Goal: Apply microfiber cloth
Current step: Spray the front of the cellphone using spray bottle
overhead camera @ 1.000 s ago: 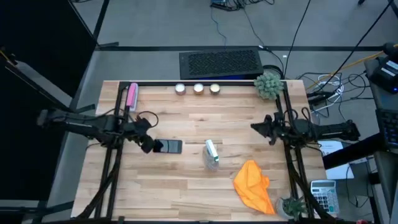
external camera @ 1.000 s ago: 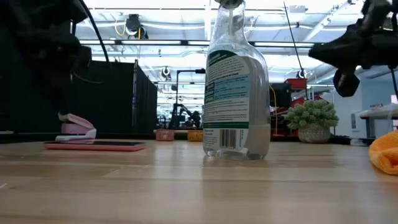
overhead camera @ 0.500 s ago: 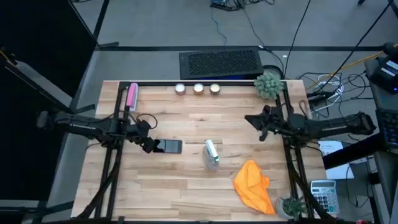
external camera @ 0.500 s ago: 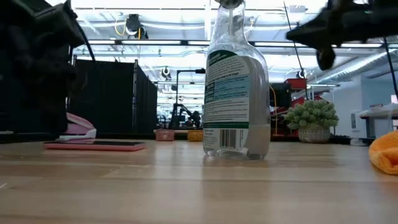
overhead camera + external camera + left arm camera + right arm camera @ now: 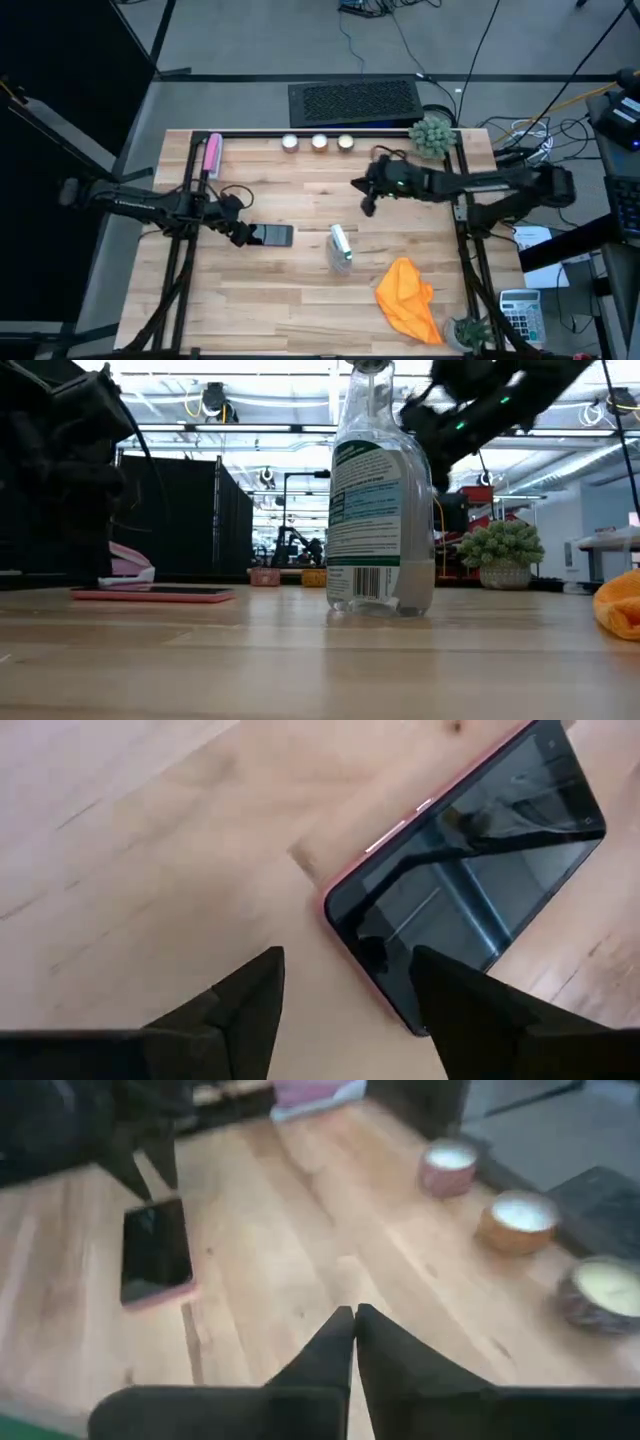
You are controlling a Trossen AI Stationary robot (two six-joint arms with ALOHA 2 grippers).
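Bright orange cloth (image 5: 408,299), soft and rumpled into folds, on the table (image 5: 300,290) near its front right corner; long axis on a diagonal, narrower end toward the table's middle, broader end toward the corner by a small potted plant (image 5: 470,329). Seen in the low view only as an orange lump (image 5: 620,603) at the right edge. Well apart from both pairs of jaws, untouched.

Left gripper (image 5: 238,234) low over the table's left half, jaws parted moderately, fingers (image 5: 250,1000) straddling bare wood just beside the near end of a black phone (image 5: 274,235) in a pink case. Phone (image 5: 470,870) flat, screen up, just ahead of those jaws, not between them.

Spray bottle (image 5: 341,246) upright near the middle, between the phone and the cloth, label facing the low camera (image 5: 378,510).

Right gripper (image 5: 366,200) stretched in over the table's middle, beyond the bottle, raised above the wood, jaws closed together with nothing between them (image 5: 354,1325). Ahead of those jaws: the phone (image 5: 155,1252) and the left arm farther off.

Beyond, along the far edge: three candles (image 5: 318,142), a pink case (image 5: 211,155) at the far left, a bushy green plant (image 5: 432,136) at the far right.
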